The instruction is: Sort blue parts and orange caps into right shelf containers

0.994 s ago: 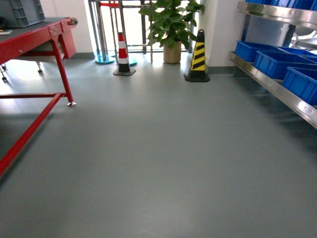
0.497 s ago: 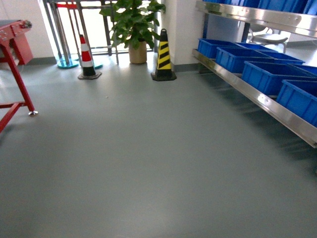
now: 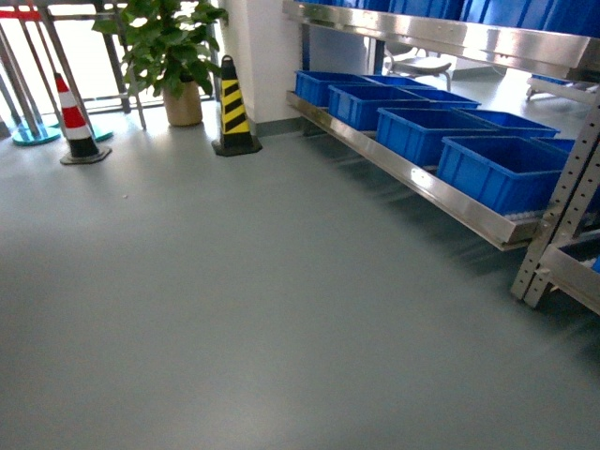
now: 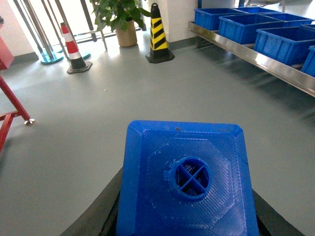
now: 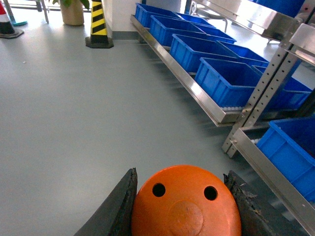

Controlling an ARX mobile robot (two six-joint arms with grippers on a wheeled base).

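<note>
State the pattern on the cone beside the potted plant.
Yellow and black diagonal stripes on the cone; head view.

Left hand: dark fingers flank blue part on both sides, closed on it, stud end facing wrist camera. Right hand: dark fingers pressed against either side of orange cap, holed rounded face toward camera. Both hands held above floor, pointing forward and slightly down. Neither arm visible in head view.
</note>
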